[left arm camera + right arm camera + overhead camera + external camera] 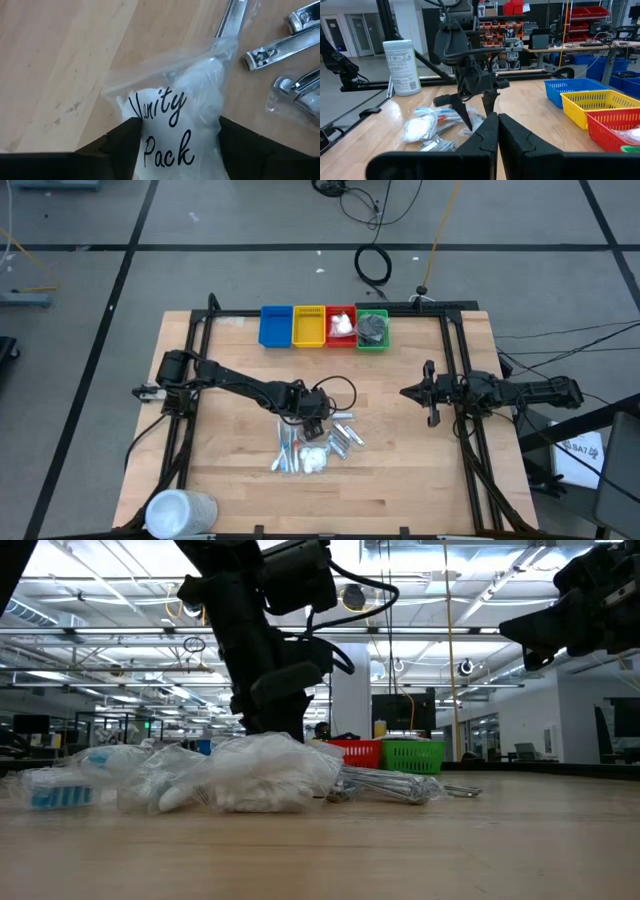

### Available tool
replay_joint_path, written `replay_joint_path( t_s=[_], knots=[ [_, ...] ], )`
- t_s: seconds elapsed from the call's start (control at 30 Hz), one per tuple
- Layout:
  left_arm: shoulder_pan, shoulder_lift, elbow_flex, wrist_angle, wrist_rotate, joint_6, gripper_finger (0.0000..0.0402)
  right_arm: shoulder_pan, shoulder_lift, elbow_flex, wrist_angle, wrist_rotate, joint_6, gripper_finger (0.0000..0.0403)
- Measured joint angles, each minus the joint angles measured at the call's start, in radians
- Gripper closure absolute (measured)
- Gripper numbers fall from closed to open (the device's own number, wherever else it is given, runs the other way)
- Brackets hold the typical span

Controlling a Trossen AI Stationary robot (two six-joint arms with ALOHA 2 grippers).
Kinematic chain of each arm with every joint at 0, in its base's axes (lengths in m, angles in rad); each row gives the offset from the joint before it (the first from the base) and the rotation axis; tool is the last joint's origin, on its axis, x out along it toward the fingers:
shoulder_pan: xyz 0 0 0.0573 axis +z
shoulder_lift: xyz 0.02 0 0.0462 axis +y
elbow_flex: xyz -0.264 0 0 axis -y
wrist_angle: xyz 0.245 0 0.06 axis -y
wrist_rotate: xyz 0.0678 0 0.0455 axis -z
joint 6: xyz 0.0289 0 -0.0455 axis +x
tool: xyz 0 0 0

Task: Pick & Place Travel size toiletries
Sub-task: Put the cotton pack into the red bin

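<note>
Left gripper (312, 423) is where we start; it hangs low over the heap of toiletries near the table's middle, its two dark fingers (125, 137) spread to either side of a clear packet printed "Vanity Pack" (170, 125); the packet lies directly between the fingers, and we cannot tell whether they touch the film yet. We judge the packet light, soft and crinkly, with a white padded filling; the slick film may slide or bunch, so we would pinch across the filled middle rather than the loose edge. Just beyond the fingers lie metal nail clippers (277, 47) in clear wrap; we count four in the left wrist view; these look stiff, thin and slippery. Beside the gripper, on the side away from the bins, lie clear-wrapped toothbrushes (288, 452) and a second white packet (315, 461); how many brushes there are we cannot tell.

Well ahead of the gripper, at the table's far edge, stand four bins in a row: blue bin (276, 326), yellow bin (308, 326), red bin (341, 326) holding white packets, green bin (373, 330) holding dark items. One white wipes canister (180, 511) lies at the near corner. Right gripper (431, 393) waits well apart at the right side, fingers pressed together.
</note>
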Motion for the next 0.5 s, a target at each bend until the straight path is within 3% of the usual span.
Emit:
replay_joint_path(
  t_s=[0.27, 0.5],
  knots=[
    [0.0, -0.011, 0.0, -0.004, -0.002, 0.005, 0.0257, 0.0, 0.001, 0.0, -0.001, 0.0, 0.001, 0.0399],
    [0.0, -0.099, 0.0, 0.0, -0.036, 0.032, 0.0336, 0.0, 0.001, 0.0, 0.0, -0.001, 0.0, 0.0399]
  ],
)
